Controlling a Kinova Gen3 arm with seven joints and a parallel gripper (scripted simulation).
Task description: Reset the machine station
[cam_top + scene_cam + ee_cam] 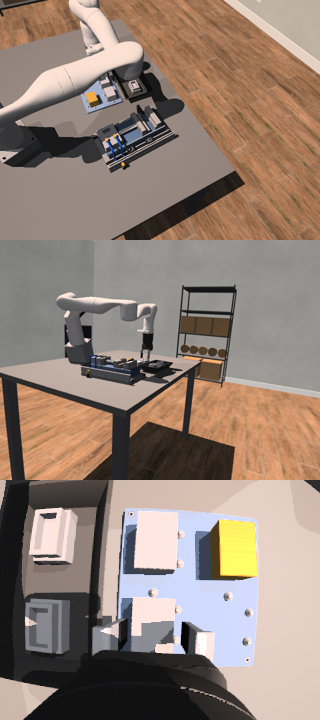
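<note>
My gripper (145, 356) (154, 631) is open, low over the infeed plate (202, 625) (102, 105). Its fingers stand on either side of a gray blank (153, 609) (104, 82) in the wrist view; contact cannot be told. A second gray blank (156, 541) (110, 93) and a yellow brass blank (237, 549) (92, 99) also sit on the plate. Two finished parts (48, 535) (50, 625) lie pocket up in the black tray (102, 535) (155, 369). The vise (133, 136) shows no block between its moving jaw (139, 124) and fixed jaw (153, 118).
The tray wall stands close beside the left finger in the wrist view. Short pins (153, 592) (228, 596) rise between the blanks. Blue hoses (111, 148) run over the vise's hose end. The arm hides part of the plate and tray in the top view.
</note>
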